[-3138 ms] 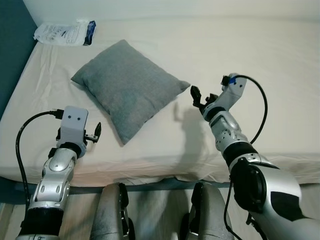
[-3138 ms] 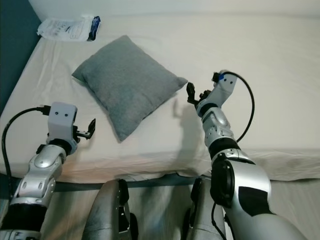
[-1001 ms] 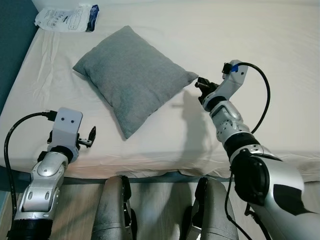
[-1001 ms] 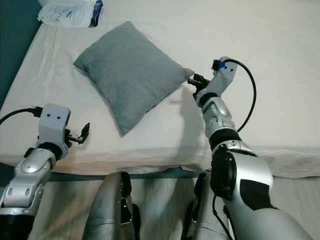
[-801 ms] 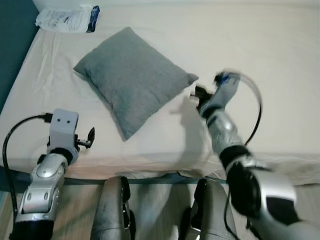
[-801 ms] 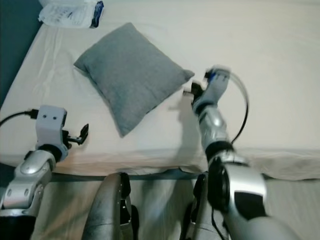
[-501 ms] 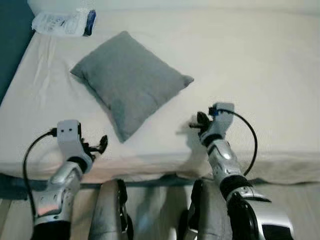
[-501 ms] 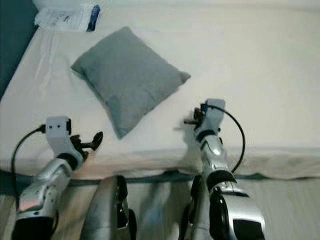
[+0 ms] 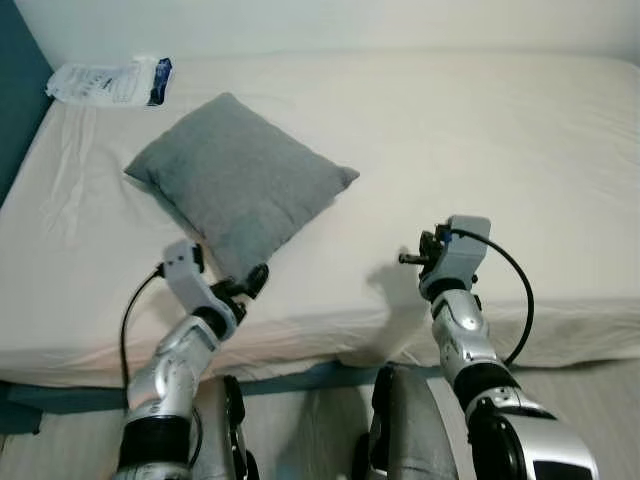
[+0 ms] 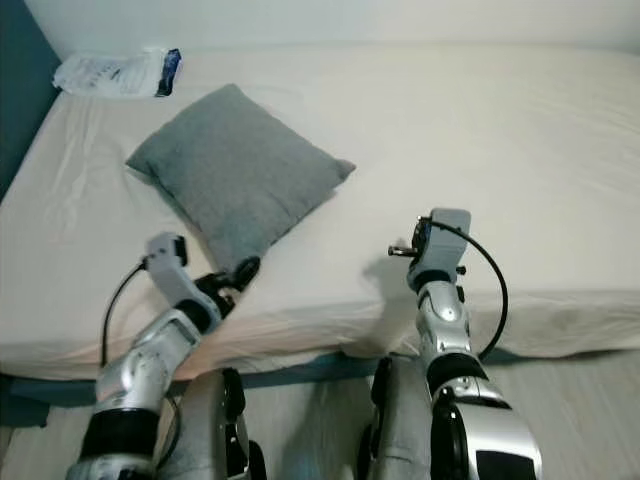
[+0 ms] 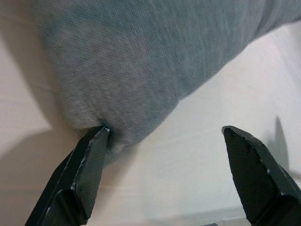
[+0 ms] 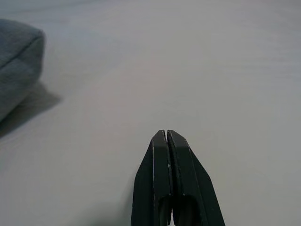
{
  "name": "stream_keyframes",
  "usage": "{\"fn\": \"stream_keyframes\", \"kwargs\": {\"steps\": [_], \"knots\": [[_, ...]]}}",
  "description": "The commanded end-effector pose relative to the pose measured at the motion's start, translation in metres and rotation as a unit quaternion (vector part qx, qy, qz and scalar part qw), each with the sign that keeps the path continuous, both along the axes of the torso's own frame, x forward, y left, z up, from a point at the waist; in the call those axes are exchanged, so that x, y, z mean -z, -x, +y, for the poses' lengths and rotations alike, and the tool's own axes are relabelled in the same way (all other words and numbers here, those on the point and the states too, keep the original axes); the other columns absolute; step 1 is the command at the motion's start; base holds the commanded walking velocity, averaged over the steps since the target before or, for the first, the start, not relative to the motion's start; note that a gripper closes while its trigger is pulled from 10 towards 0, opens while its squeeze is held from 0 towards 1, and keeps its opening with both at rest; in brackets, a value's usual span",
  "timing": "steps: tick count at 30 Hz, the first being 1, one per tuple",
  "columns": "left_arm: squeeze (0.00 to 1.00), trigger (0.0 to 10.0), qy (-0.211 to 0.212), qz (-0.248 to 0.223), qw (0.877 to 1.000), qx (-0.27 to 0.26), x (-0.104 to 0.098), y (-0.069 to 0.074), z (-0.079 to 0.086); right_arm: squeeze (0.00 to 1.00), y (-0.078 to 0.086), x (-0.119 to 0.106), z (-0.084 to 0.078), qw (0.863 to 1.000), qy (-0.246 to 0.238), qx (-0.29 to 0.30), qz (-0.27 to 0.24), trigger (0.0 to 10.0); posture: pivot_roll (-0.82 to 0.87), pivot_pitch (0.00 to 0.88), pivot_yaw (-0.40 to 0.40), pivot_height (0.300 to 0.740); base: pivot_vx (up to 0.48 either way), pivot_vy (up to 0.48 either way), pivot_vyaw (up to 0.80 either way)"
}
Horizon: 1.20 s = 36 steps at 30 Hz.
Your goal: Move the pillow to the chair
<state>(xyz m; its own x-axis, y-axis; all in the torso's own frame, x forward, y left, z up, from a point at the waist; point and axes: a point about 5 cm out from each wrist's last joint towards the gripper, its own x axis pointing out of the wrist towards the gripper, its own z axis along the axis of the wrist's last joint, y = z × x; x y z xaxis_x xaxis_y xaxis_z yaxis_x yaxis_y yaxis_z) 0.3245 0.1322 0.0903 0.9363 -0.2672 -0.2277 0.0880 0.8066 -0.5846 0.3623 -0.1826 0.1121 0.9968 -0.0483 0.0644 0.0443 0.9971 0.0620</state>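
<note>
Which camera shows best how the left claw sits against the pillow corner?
The left wrist view: the open left claw has one finger touching the grey pillow's near corner. The eye views show the whole pillow, the contact tiny.

Pillow (image 9: 235, 180) matt grey woven cloth; bed sheet (image 9: 520, 150) smooth cream fabric.

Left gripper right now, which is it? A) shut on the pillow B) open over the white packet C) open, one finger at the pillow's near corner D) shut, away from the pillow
C: in the left wrist view the left gripper stands wide open, one finger touching the near corner of the grey pillow.
</note>
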Motion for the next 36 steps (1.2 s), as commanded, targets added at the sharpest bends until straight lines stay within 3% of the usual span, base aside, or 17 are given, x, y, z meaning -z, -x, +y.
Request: {"fn": "stream_keyframes", "kwargs": {"steps": [1, 3, 6, 10, 11, 12, 18, 19, 22, 23, 27, 29, 36], "knots": [[0.0, 10.0, -0.022, 0.018, 1.0, 0.004, 0.012, -0.001, -0.01, 0.0, 0.001, 0.002, 0.0, 1.0, -0.005, 0.006, 0.006, 10.0, 0.05, 0.183, -0.017, 0.562, 0.0, 0.0, 0.0], [0.0, 10.0, -0.042, 0.017, 0.999, 0.005, 0.015, -0.004, -0.014, 0.0, 0.0, 0.001, 0.0, 1.0, -0.004, 0.009, 0.005, 10.0, 0.05, 0.183, -0.015, 0.562, 0.0, 0.0, 0.0], [0.0, 10.0, -0.122, -0.005, 0.992, -0.029, 0.014, -0.015, -0.017, 0.0, -0.001, -0.004, -0.001, 1.0, -0.008, 0.017, -0.006, 10.0, 0.04, 0.185, -0.003, 0.562, 0.0, 0.0, 0.0], [0.0, 10.0, -0.141, -0.024, 0.988, -0.053, 0.008, -0.019, -0.015, 0.0, -0.002, -0.005, -0.002, 1.0, -0.008, 0.018, -0.009, 10.0, 0.03, 0.188, 0.002, 0.562, 0.0, 0.0, 0.0], [0.0, 10.0, -0.192, -0.059, 0.975, -0.101, -0.002, -0.023, -0.005, 0.0, -0.001, -0.005, -0.003, 1.0, -0.006, 0.02, -0.012, 10.0, 0.04, 0.194, 0.007, 0.562, 0.0, 0.0, 0.0], [0.0, 10.0, -0.205, -0.068, 0.97, -0.114, -0.004, -0.024, -0.002, 0.0, 0.0, -0.004, -0.004, 1.0, -0.006, 0.02, -0.012, 10.0, 0.04, 0.194, 0.007, 0.562, 0.0, 0.0, 0.0], [0.0, 10.0, -0.2, -0.066, 0.971, -0.116, -0.001, -0.021, -0.001, 0.0, 0.001, -0.002, -0.004, 1.0, -0.007, 0.021, -0.009, 10.0, 0.05, 0.196, 0.002, 0.562, 0.0, 0.0, 0.0], [0.0, 5.9, -0.201, -0.065, 0.971, -0.116, 0.001, -0.021, -0.001, 0.0, 0.001, -0.002, -0.003, 1.0, -0.007, 0.021, -0.008, 10.0, 0.05, 0.196, 0.002, 0.562, 0.0, 0.0, 0.0], [0.0, 5.9, -0.199, -0.063, 0.971, -0.114, 0.002, -0.022, -0.001, 0.0, 0.001, -0.002, -0.003, 1.0, -0.008, 0.021, -0.007, 10.0, 0.05, 0.198, 0.0, 0.562, 0.0, 0.0, 0.0], [0.0, 0.0, -0.191, -0.063, 0.974, -0.107, 0.004, -0.021, -0.003, 0.0, 0.001, -0.002, -0.002, 1.0, -0.008, 0.021, -0.006, 10.0, 0.05, 0.197, 0.0, 0.562, 0.0, 0.0, 0.0], [0.0, 0.0, -0.187, -0.072, 0.978, -0.065, 0.006, -0.018, -0.01, 0.0, -0.001, -0.002, -0.001, 1.0, -0.009, 0.021, -0.003, 10.0, 0.06, 0.194, 0.003, 0.562, 0.0, 0.0, 0.0], [0.0, 0.0, -0.204, -0.074, 0.975, -0.038, 0.01, -0.015, -0.013, 0.0, -0.001, -0.003, -0.002, 1.0, -0.011, 0.024, -0.002, 10.0, 0.06, 0.195, 0.005, 0.562, 0.0, 0.0, 0.0], [0.0, 0.0, -0.198, -0.088, 0.976, -0.011, 0.009, -0.012, -0.016, 0.0, -0.001, -0.003, -0.004, 1.0, -0.012, 0.027, -0.002, 10.0, 0.07, 0.195, 0.005, 0.562, 0.0, 0.0, 0.0]]}}
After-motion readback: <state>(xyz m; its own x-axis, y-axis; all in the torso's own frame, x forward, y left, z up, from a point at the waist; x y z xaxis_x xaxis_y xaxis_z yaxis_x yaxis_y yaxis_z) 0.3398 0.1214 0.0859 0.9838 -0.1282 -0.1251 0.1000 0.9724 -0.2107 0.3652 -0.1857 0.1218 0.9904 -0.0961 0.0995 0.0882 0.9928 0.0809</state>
